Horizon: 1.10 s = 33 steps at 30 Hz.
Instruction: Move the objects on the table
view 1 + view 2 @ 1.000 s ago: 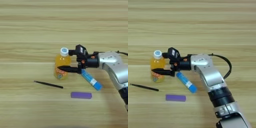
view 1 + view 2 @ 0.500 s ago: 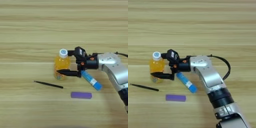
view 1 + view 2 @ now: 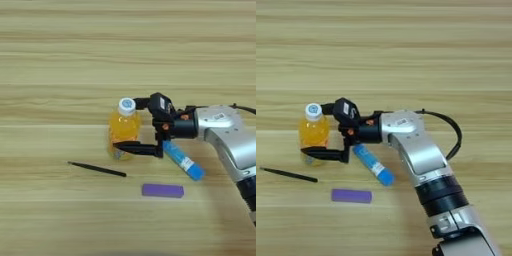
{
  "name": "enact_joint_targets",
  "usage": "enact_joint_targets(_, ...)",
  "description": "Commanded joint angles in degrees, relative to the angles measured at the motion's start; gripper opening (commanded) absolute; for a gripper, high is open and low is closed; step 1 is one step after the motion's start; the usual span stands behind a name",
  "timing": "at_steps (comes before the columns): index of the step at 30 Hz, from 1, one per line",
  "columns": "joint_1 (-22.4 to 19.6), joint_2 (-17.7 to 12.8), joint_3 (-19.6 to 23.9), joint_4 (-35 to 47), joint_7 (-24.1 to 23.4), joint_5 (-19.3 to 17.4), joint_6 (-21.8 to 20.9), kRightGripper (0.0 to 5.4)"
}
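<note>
Orange-drink bottle (image 3: 123, 131) is seen upright on the counter (image 3: 60, 60), white cap (image 3: 126, 104) on top, roughly mid-frame. The right end effector (image 3: 320, 131) is spread around it: one black finger is seen behind the bottle near the cap, the other (image 3: 137, 148) in front across the bottle's lower part. Whether the fingers actually press on the bottle cannot be told; the jaws are parted, bottle between them. Bottle base appears to rest on the counter.

Blue tube (image 3: 182, 160) is laid diagonally just right of the bottle, directly below the end effector's wrist, white label visible mid-length. Purple bar (image 3: 162, 190) is laid flat nearer the camera, below the tube, apart from it. Thin black stick (image 3: 96, 169) is laid left of the bar, in front of the bottle. Silver forearm (image 3: 411, 142) enters from bottom right.
</note>
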State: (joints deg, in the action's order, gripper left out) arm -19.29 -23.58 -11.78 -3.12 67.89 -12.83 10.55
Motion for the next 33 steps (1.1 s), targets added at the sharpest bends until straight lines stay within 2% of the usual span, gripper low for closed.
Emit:
enact_joint_targets(1,-3.64,-0.82,2.65,2.96,-1.48,-1.84,-1.82,5.36)
enact_joint_targets(14,-4.13,-0.81,5.72,5.58,-0.93,-5.84,-2.09,5.36)
enact_joint_targets(22,-4.63,-1.11,9.13,9.38,-0.95,-11.34,-0.44,5.36)
enact_joint_targets(27,-4.59,-2.82,12.23,12.01,-0.6,-15.25,1.02,5.36)
enact_joint_targets(33,-2.85,-6.46,15.88,11.74,0.27,-15.94,1.04,5.36)
